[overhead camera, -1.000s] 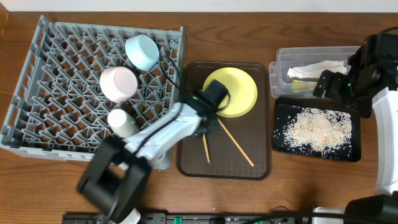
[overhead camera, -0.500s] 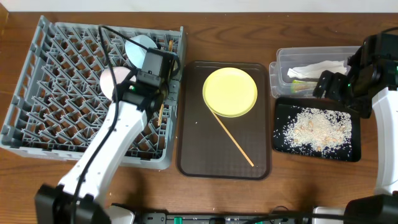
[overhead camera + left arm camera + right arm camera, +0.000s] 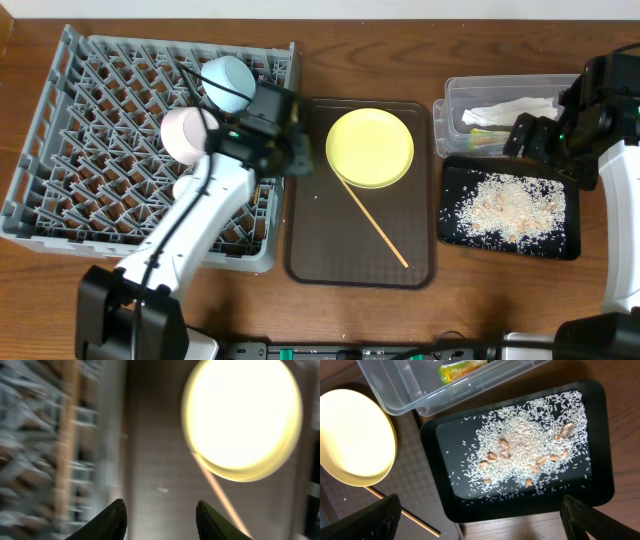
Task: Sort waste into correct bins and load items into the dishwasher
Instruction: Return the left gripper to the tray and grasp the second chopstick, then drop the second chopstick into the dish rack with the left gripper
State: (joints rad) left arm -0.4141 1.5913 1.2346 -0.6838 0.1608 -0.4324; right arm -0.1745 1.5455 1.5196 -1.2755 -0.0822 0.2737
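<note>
The grey dish rack (image 3: 90, 150) holds the light blue bowl (image 3: 228, 80), the pink-white bowl (image 3: 187, 135) and the cream cup (image 3: 183, 186). A blurred chopstick (image 3: 67, 435) lies in the rack. My left gripper (image 3: 300, 163) is open and empty at the rack's right edge (image 3: 160, 510). The yellow plate (image 3: 370, 148) (image 3: 242, 415) and one chopstick (image 3: 375, 220) lie on the brown tray (image 3: 310, 250). My right gripper (image 3: 530, 135) (image 3: 480, 510) is open and empty above the black tray (image 3: 450, 225), which holds rice scraps (image 3: 525, 455). The clear tub (image 3: 452, 100) holds the napkin (image 3: 505, 108) and wrapper (image 3: 462, 370).
The left arm lies across the rack's front right part and hides some pegs. The black tray (image 3: 435, 460) sits right of the brown tray, in front of the clear tub (image 3: 395, 390). Bare wooden table shows along the front edge.
My left arm carried one chopstick from the brown tray to the rack, let it go there, and swung back toward the tray's left edge. The right arm has not moved.
</note>
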